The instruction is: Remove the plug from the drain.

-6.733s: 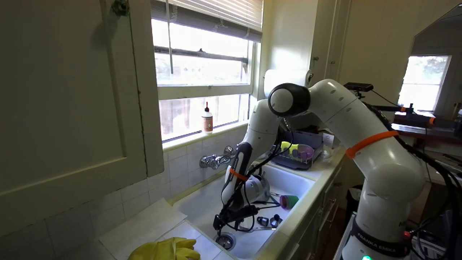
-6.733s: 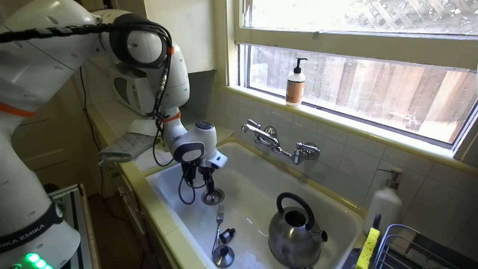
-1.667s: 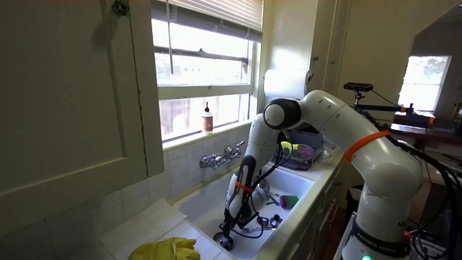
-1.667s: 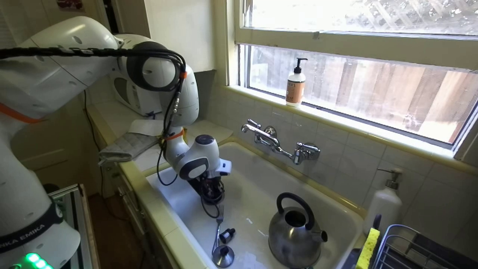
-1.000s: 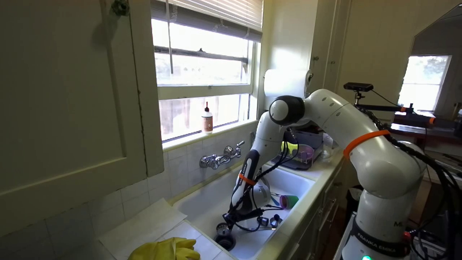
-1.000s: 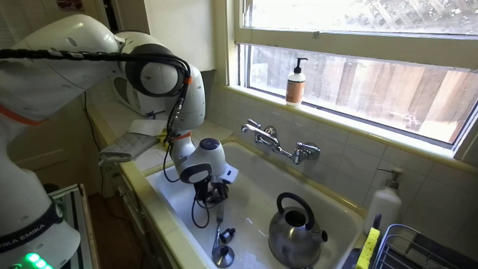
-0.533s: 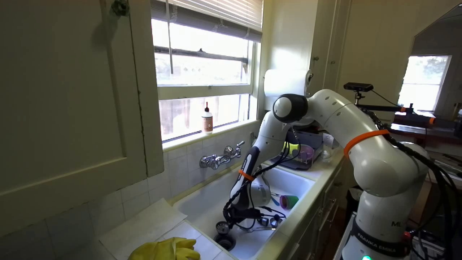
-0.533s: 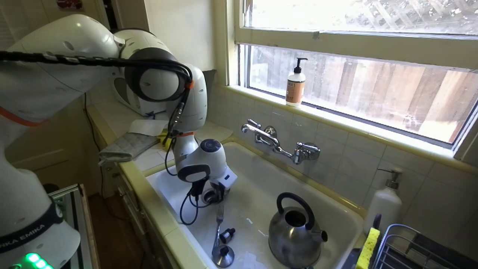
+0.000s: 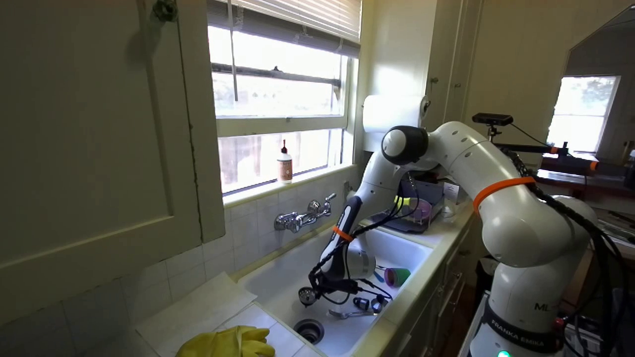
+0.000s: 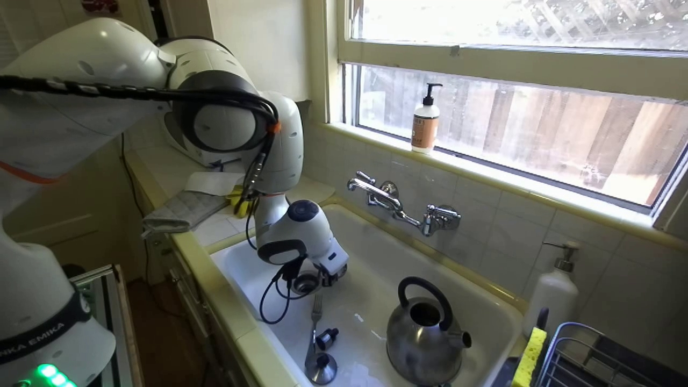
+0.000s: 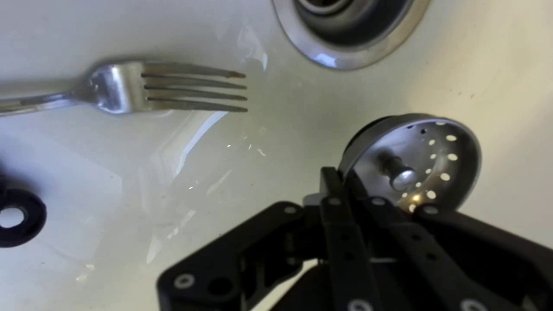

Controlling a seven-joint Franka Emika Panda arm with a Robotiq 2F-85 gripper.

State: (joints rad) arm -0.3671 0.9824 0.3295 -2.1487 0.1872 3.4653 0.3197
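Note:
The plug [image 11: 449,160] is a round steel strainer basket with a knob and small holes. My gripper [image 11: 344,178] is shut on its rim in the wrist view, one finger on each side of the wall; the basket is tilted, its inside facing the camera. In an exterior view the plug [image 9: 307,296] hangs over the sink floor, clear of the drain [image 9: 308,330], whose dark hole lies uncovered below it. The wrist view has the drain [image 11: 345,52] at its top edge. An exterior view shows the drain [image 10: 305,283] beside the hand, which mostly hides the plug there.
A fork [image 11: 116,88] lies in the sink close to the drain. Farther along are a small dark cap [image 10: 327,338], a metal funnel-like piece [image 10: 321,368], a kettle [image 10: 427,338] and a cup [image 9: 397,277]. Yellow gloves [image 9: 225,342] rest on the counter beside the sink.
Several seconds ago the plug sat in the drain with my gripper above it. It has since been gripped and lifted out, and over the last second it has risen farther.

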